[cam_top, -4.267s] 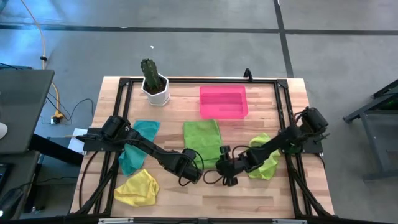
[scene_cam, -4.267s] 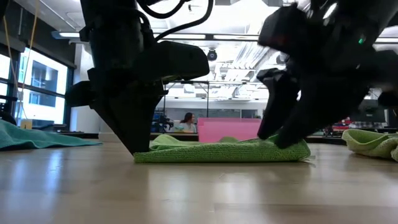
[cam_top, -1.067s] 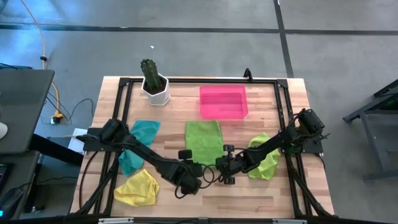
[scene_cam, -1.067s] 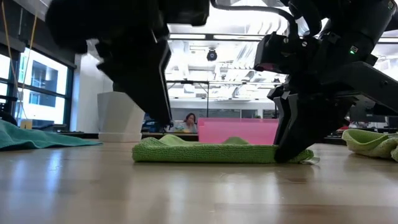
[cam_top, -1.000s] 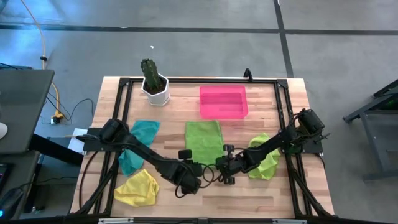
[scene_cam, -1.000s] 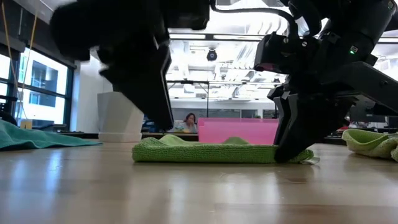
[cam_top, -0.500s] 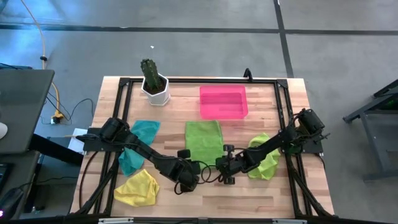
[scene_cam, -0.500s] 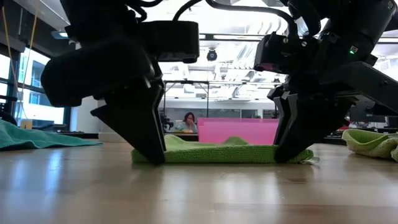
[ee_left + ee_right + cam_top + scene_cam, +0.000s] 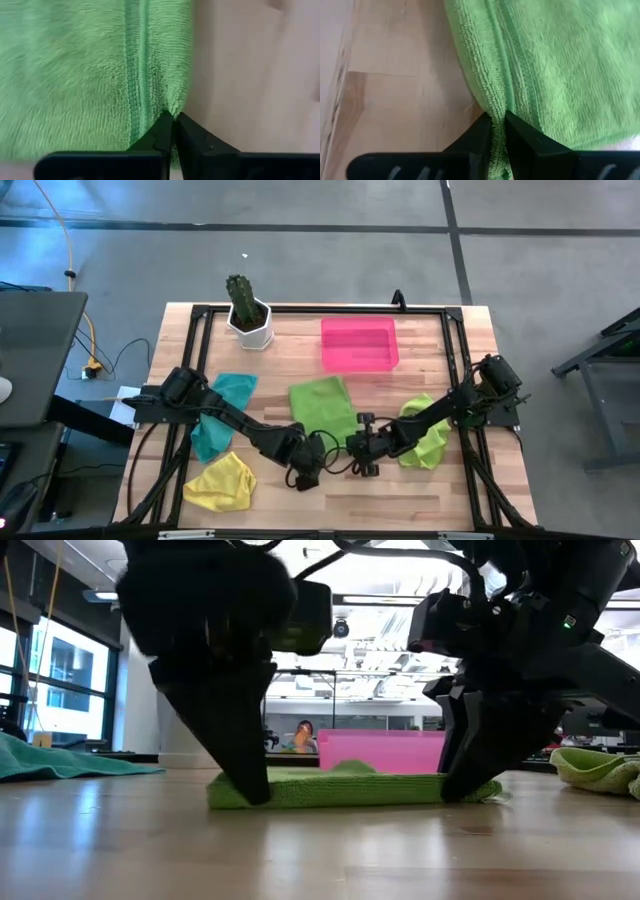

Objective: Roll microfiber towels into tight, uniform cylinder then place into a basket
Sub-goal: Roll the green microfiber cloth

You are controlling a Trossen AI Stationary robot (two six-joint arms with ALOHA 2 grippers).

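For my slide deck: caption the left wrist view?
Left end effector shut on the lime green towel's hemmed corner, bare wooden table beside it.

Grey concrete floor (image 9: 330, 250) crossed by dark seam lines surrounds the wooden table (image 9: 420, 490); a yellow cable (image 9: 68, 250) trails at one side beside a dark desk (image 9: 35, 355). Beyond the table edge, a tall window (image 9: 60, 680) admits daylight, ceiling strip lights (image 9: 370, 615) run overhead, and a seated person (image 9: 300, 735) appears far off.

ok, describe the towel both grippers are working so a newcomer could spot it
Start at the pink basket; the lime green towel lies spread flat just in front of it, mid-table. Unlike the crumpled green towel to its right, the left gripper and right gripper each pinch a near corner.
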